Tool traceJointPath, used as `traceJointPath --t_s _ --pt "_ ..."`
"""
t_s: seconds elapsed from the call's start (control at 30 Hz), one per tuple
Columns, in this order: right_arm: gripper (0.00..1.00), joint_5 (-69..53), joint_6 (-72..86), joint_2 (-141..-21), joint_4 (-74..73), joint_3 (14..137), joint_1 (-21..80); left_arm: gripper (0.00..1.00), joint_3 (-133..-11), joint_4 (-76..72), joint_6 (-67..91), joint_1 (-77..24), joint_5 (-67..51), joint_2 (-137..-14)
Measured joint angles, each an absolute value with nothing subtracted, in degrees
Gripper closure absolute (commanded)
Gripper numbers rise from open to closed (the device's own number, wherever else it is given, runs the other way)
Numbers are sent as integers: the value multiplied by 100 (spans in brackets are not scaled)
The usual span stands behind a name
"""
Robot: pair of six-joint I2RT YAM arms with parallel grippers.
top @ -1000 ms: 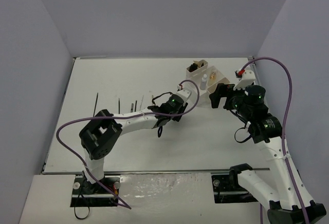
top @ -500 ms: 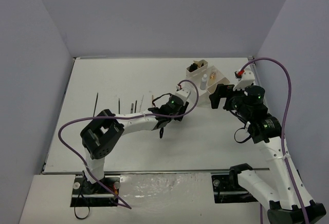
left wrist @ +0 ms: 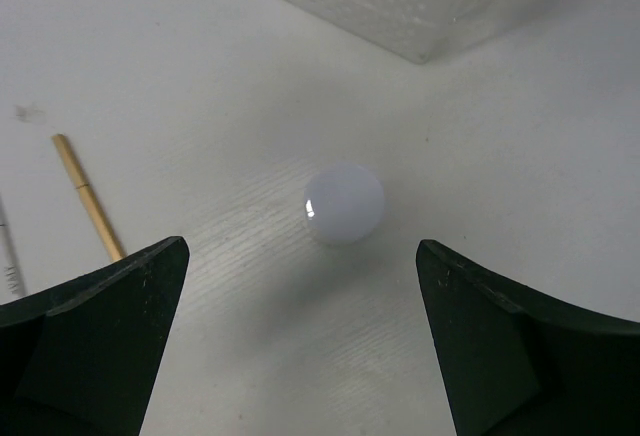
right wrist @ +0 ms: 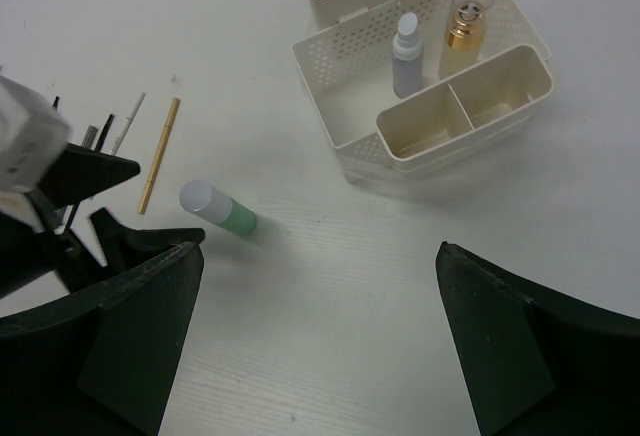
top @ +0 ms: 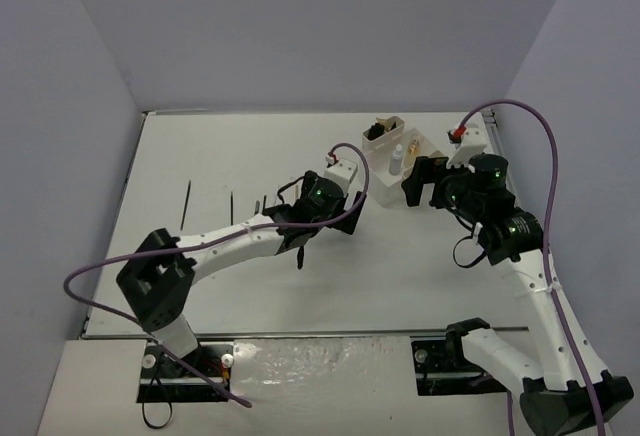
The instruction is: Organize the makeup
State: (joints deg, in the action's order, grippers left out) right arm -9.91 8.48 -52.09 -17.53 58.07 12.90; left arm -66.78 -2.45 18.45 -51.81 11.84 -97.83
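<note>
Jaws wide open on both sides, holding nothing; left jaws hover over a white-capped green bottle (right wrist: 218,207) on the desk (right wrist: 330,336).

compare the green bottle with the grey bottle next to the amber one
The green bottle is out on the bare table; the grey bottle stands inside the white box. The green bottle's cap is as wide as its body; the grey bottle's is slimmer. Both are small bottles with white caps.
</note>
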Motion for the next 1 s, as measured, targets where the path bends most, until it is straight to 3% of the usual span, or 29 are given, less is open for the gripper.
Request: traceJointPath --t_s 0.2,0.43,0.67,1.0 --pt "0 -933 740 -6077 -1802 6260 1929 3 -6980 670 1891 -5047 1562 -8221" --pt "1 -556 700 -7168 -1872 6581 2946 3 -6962 1799 2083 -3593 1472 -6836" --pt "4 -170 707 -8312 -1862 6824 3593 3 -6347 2821 1859 -2491 1445 -5499" --pt "13 206 758 -9543 -1909 7359 3793 3 -5292 3126 1484 -2088 1609 -4486"
